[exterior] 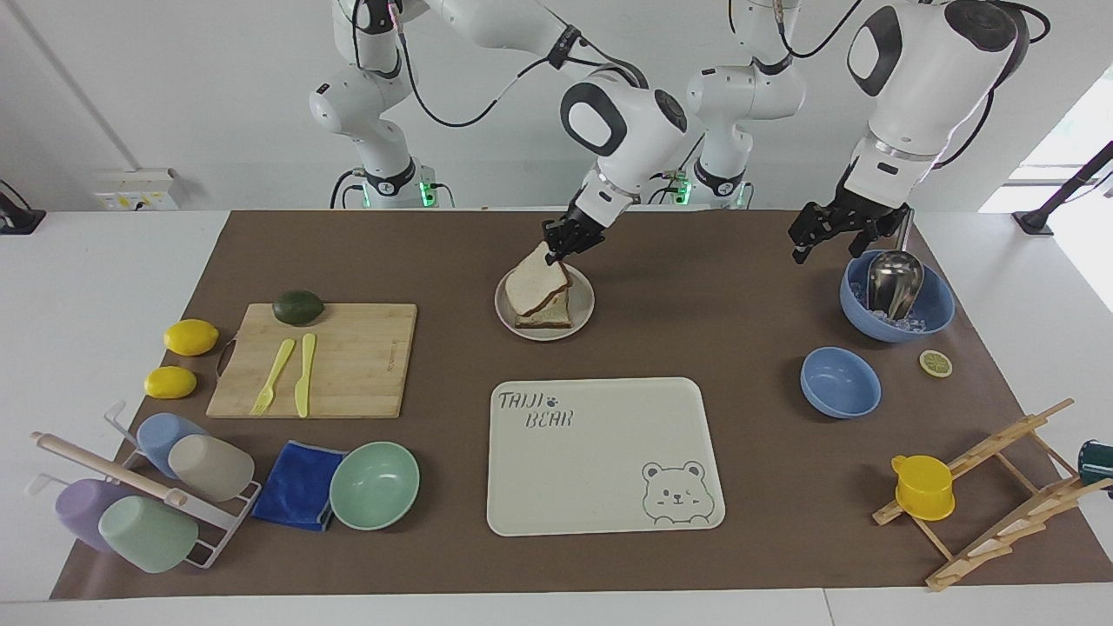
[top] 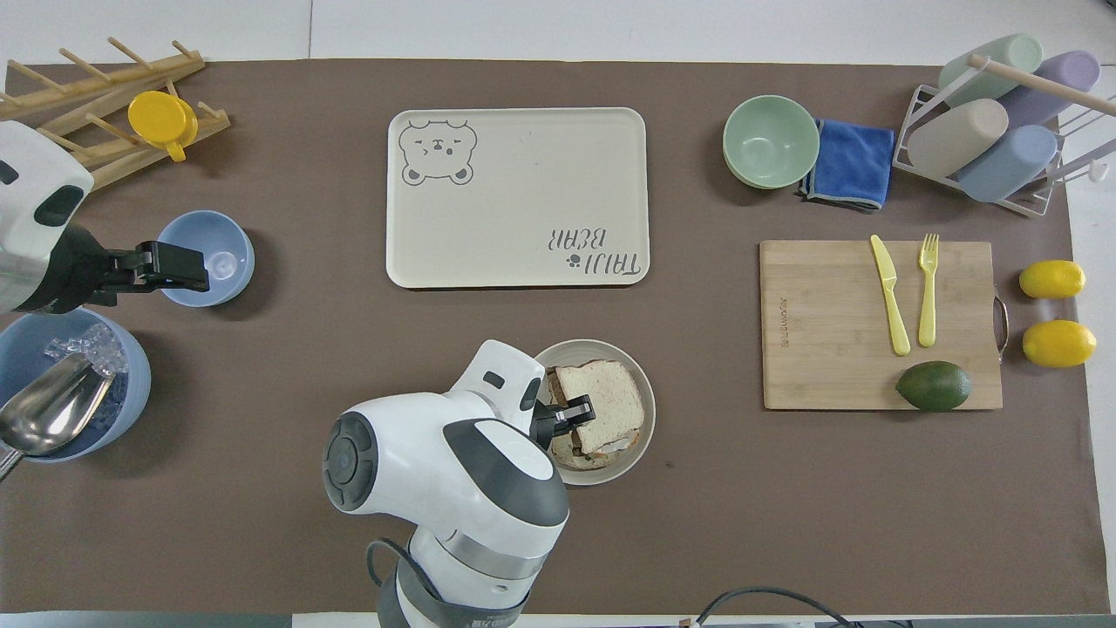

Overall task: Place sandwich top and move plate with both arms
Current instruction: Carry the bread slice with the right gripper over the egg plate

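Over brown-matted table, right claw [exterior: 551, 253] pinches sandwich top [exterior: 537, 286] above plate [exterior: 583, 320].

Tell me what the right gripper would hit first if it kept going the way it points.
Probably the stack on the small round grey-beige plate: the right gripper, shut on the white bread slice, points down at the toast there; the height left is unclear.

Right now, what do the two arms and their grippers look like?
Both arms are glossy white, rounded jointed shells with dark grey oval panels and joint caps, and black cables looped along the upper links. The left gripper and the right gripper are small, black and fingered.
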Action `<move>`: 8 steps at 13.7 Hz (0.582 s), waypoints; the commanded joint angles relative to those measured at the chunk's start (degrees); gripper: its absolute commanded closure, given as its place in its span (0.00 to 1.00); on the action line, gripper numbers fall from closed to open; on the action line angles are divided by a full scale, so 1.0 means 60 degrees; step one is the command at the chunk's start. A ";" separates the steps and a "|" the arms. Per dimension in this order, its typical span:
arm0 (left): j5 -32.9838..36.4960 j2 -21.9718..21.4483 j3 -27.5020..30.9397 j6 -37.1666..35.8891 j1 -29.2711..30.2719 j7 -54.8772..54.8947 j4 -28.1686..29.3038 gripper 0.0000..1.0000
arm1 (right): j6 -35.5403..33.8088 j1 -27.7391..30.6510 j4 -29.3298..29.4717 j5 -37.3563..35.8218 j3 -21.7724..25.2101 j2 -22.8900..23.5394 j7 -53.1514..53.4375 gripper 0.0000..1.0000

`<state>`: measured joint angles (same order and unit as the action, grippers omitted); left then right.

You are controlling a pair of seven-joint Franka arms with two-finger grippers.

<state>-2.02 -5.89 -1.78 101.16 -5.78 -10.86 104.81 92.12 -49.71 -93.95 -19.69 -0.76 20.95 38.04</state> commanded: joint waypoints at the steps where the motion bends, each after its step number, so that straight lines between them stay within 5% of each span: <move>1: -0.0132 -0.0263 -0.0025 0.0307 0.0070 0.0082 0.0403 0.00 | 0.0232 0.0110 -0.0395 -0.0059 -0.0064 -0.0268 0.0105 1.00; 8: -0.0132 -0.0322 -0.0011 0.0600 0.0070 0.0067 0.0726 0.00 | 0.1008 0.0125 -0.0806 0.0467 -0.0094 -0.0356 0.0368 1.00</move>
<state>-2.02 -5.99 -1.78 102.97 -5.76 -10.86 106.83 95.78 -49.62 -96.18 -18.97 -0.87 20.69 38.76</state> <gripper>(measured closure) 0.000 0.916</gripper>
